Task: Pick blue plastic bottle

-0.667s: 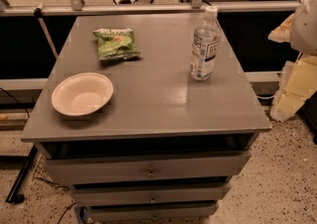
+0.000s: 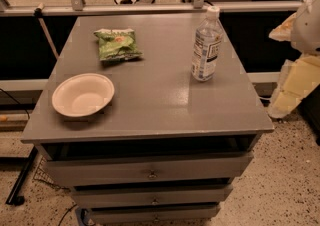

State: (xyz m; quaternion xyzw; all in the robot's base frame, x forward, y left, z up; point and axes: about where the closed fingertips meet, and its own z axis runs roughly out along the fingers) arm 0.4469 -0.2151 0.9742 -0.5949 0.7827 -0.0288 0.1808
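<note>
the blue plastic bottle (image 2: 206,45) stands upright at the counter's (image 2: 150,100) right side, well apart from the bowl (image 2: 83,95) and snack bag (image 2: 118,44). the pincer (image 2: 294,82) hangs off past the right edge; released or clenched, i can't tell. i'd come in level from the right, closing on the labelled middle.

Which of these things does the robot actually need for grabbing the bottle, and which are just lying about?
Needed: bottle, standing on the table; gripper, beyond the table's right edge.
Lying about: bowl, green snack bag.
</note>
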